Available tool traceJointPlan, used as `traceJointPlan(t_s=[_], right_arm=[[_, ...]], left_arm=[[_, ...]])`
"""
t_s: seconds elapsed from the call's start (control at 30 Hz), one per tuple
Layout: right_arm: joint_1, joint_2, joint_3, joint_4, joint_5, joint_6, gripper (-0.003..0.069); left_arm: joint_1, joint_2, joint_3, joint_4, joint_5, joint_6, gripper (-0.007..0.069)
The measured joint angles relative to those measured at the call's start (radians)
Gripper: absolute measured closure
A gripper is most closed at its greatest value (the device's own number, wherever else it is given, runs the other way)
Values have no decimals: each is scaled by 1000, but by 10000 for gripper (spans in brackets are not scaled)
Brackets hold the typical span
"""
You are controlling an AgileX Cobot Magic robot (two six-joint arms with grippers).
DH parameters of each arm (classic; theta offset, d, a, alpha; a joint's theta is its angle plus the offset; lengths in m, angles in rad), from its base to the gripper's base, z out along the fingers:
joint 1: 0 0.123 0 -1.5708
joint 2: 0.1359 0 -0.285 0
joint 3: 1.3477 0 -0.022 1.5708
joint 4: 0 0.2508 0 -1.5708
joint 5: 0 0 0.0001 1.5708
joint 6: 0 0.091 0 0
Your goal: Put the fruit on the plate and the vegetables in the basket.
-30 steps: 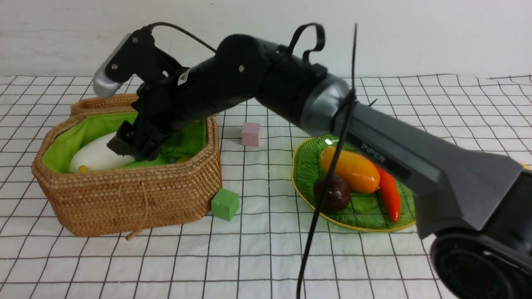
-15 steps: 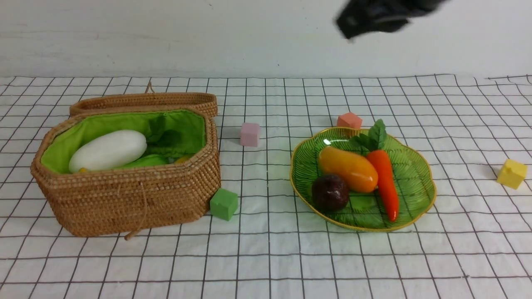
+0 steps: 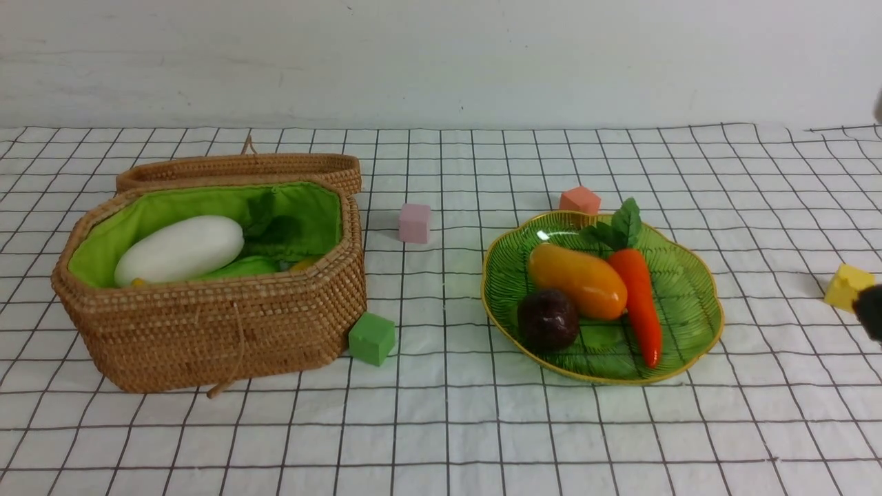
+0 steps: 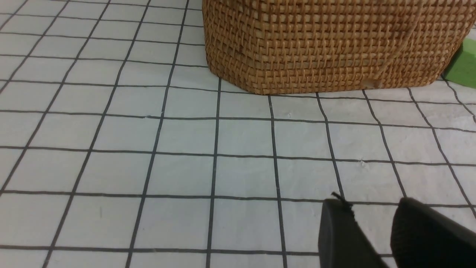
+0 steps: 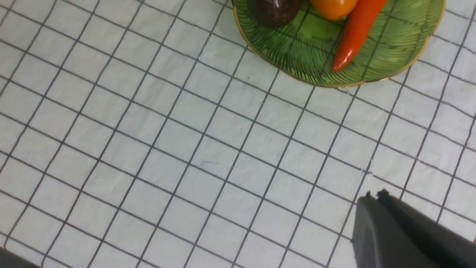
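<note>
right arm gone | checked cloth (image 3: 441, 427) | white wall (image 3: 441, 62)

A white gridded tablecloth (image 3: 441, 427) carries the basket (image 3: 220, 331), plate (image 3: 696, 289), and four cubes (image 3: 372, 337).

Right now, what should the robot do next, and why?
Probably send the right gripper, its jaws shut and empty, to the carrot. The carrot lies on the plate beside the mango and purple ball, but it is a vegetable, so it belongs in the basket with the radish.
</note>
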Motion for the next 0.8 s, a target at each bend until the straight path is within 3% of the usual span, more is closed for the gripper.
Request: traceJointPlan(t_s=[0.23,0.37,0.5,0.63,0.8], right_arm=[[-9,-85,16,2,2,0,665],[-79,-186,24,-7,-29,-57,664],[-252,-412,174,-33,-346,-115,661],[-408,-664,487,-46,-655,-46,657],[-518,-864,829,-86,-771,108,655]], left_arm=[[0,0,0,0,0,0,415],[0,0,0,0,0,0,415],[0,0,0,0,0,0,415],[0,0,0,0,0,0,415],[0,0,0,0,0,0,415]])
